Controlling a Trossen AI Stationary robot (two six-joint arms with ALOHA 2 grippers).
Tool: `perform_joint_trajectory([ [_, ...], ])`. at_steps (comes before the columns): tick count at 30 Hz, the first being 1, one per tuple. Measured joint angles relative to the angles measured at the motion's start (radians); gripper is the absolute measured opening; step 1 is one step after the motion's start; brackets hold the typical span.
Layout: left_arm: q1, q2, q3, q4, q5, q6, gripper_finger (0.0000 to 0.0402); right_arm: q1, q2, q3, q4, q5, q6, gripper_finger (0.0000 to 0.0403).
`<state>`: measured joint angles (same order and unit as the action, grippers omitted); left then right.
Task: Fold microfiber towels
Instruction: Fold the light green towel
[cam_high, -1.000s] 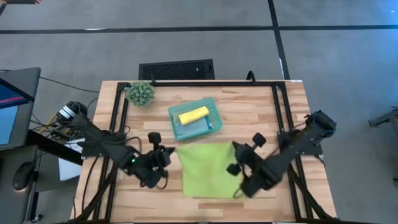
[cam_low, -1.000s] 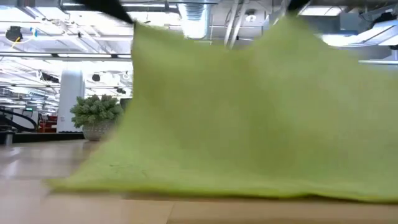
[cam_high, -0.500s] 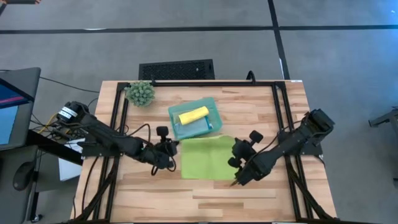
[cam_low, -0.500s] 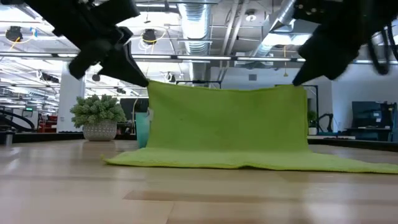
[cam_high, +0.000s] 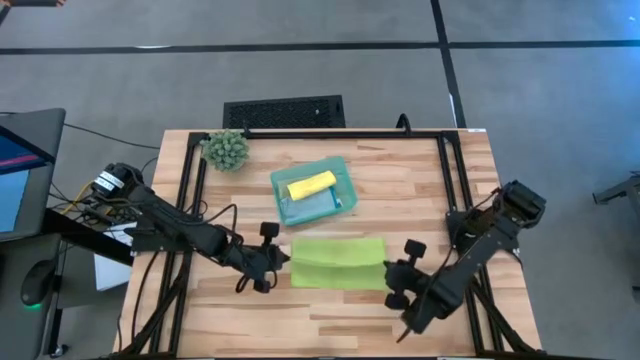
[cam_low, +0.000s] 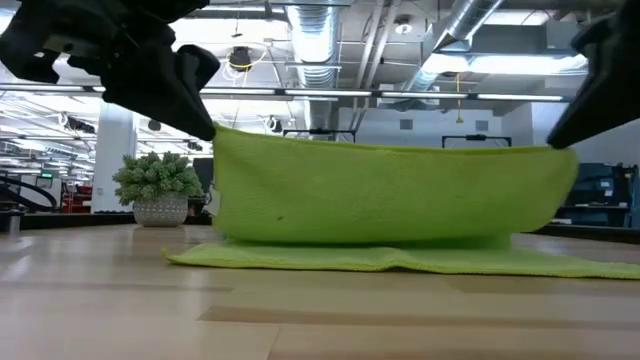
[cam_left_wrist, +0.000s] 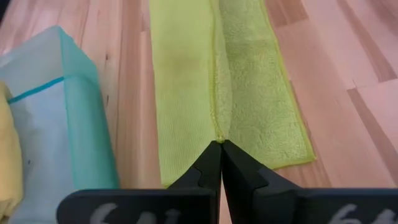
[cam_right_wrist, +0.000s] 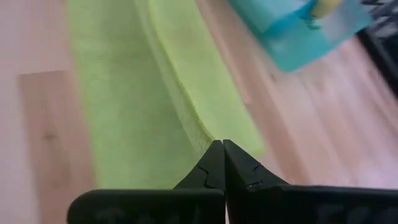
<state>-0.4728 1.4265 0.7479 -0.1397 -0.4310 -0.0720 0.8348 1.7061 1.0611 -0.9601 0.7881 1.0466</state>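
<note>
- Lime green towel (cam_high: 338, 263) lies in the middle of the wooden table (cam_high: 400, 190), near the front edge. It is folded over, so it looks like a wide, short strip from above.
- From the low view, one layer of the towel lies flat on the wood and the other layer is held up off it, hanging between the two grippers.
- Left gripper (cam_high: 281, 262) is at the left end of the towel. Its fingers are pinched tight on the towel's edge, at a corner of the raised layer.
- Right gripper (cam_high: 392, 272) is at the right end of the towel. Its fingers are pinched tight on the towel's edge too.
- Teal tray (cam_high: 340, 169) sits just behind the towel, a little toward the left. It does not touch the towel.
- Yellow towel (cam_high: 312, 184) is rolled up and lies inside the tray.
- Light blue towel (cam_high: 312, 205) lies flat in the tray, next to the yellow one, on the side nearer the lime green towel.
- Spiky green plant ball (cam_high: 226, 149) stands at the back left corner of the table, well apart from the towels.
- Black frame bars (cam_high: 330, 133) run along the back and sides of the table.
</note>
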Motion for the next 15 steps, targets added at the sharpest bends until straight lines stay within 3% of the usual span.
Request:
perform_joint_trajectory([
  [10,0.006,0.043,0.002,0.005,-0.036,-0.033,0.0000,0.013,0.001,0.000,0.143,-0.006,-0.085,0.0011],
  [12,0.006,0.056,-0.001,0.000,-0.120,-0.018,0.0000,0.002,0.001,0.000,0.126,0.002,-0.084,0.0011],
  [15,0.012,0.066,0.000,0.054,-0.384,-0.023,0.0000,-0.024,0.001,0.001,0.065,0.083,-0.012,0.0007],
])
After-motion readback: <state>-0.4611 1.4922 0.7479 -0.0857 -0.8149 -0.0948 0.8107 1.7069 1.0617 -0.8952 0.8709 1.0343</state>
